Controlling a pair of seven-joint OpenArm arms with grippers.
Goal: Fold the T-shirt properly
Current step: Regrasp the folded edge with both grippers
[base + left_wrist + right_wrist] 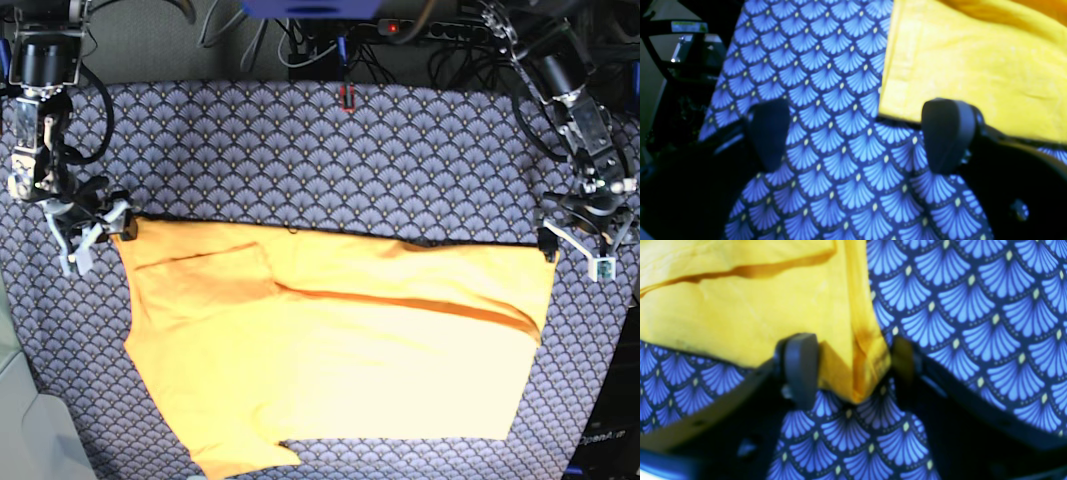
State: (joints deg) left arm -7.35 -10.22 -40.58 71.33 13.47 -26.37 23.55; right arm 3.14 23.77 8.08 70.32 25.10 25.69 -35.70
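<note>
The yellow-orange T-shirt [330, 350] lies spread across the patterned table, its top edge straight between the two arms. My right gripper [850, 340] sits at the shirt's upper left corner in the base view [95, 225]. Its jaws are open with the corner of the T-shirt [853, 373] between the dark fingers [800, 363]. My left gripper [857, 106] is at the upper right corner in the base view [588, 235], jaws wide open above the blue cloth. The T-shirt's edge [957, 66] reaches past its right finger [945, 133] into the gap between the fingers.
A blue-grey scallop-patterned cloth [330, 160] covers the whole table. Cables and a power strip [440, 30] run behind the far edge. A dark frame [676, 66] stands beyond the table's edge in the left wrist view.
</note>
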